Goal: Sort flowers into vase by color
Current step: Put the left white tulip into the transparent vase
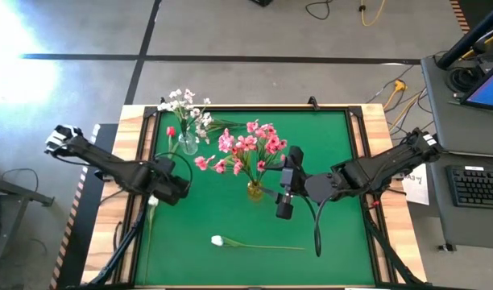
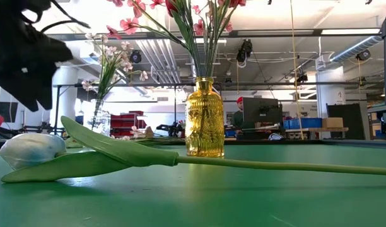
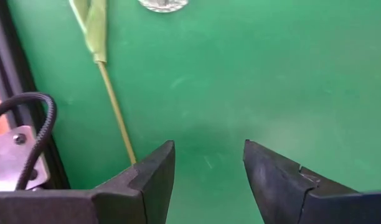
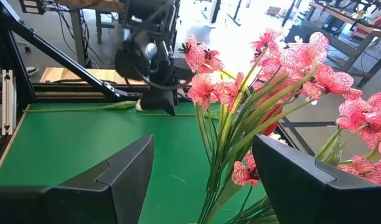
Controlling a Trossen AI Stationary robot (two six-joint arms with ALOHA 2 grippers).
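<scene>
We lower the left gripper [image 1: 167,192], its fingers spread and empty, just beside the white tulip's stem [image 3: 116,112] lying at the desk [image 1: 230,217] edge. The right gripper [image 4: 203,180] waits spread beside the pink flowers [image 4: 265,74].

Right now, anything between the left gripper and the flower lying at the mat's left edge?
Nothing visible. The left gripper is open above bare green mat; the flower's stem lies just beside one finger, unobstructed.
</scene>
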